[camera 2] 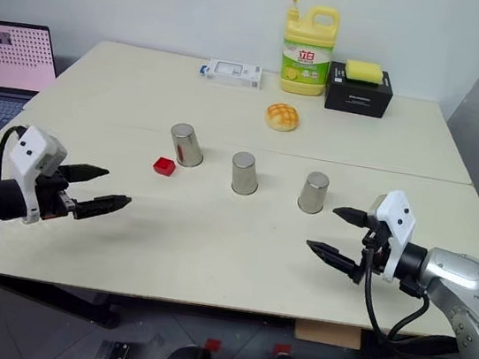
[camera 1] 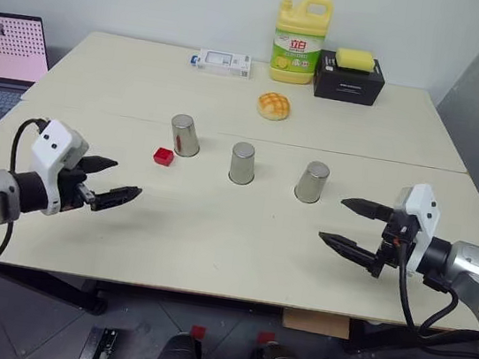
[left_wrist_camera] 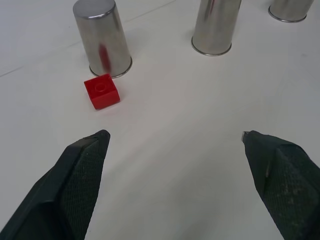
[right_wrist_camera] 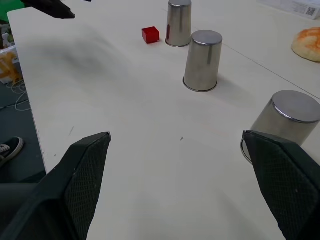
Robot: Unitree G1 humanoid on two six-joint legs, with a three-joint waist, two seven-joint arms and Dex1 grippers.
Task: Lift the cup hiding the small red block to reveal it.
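Three upturned steel cups stand in a row on the pale table: a left cup [camera 1: 185, 134], a middle cup [camera 1: 242, 163] and a right cup [camera 1: 311, 182]. The small red block [camera 1: 163, 156] lies uncovered on the table, just left of the left cup and close to its base [left_wrist_camera: 102, 91]. My left gripper [camera 1: 128, 176] hovers open and empty, short of the block on the near left. On the near right, my right gripper [camera 1: 332, 219] is open and empty too, short of the right cup.
At the back of the table stand a yellow dish soap bottle [camera 1: 298, 40], a black box [camera 1: 348, 86] with a yellow sponge on it, a white packet [camera 1: 224, 62] and a bread bun [camera 1: 274, 106]. A laptop [camera 1: 2, 57] sits off the table's left side.
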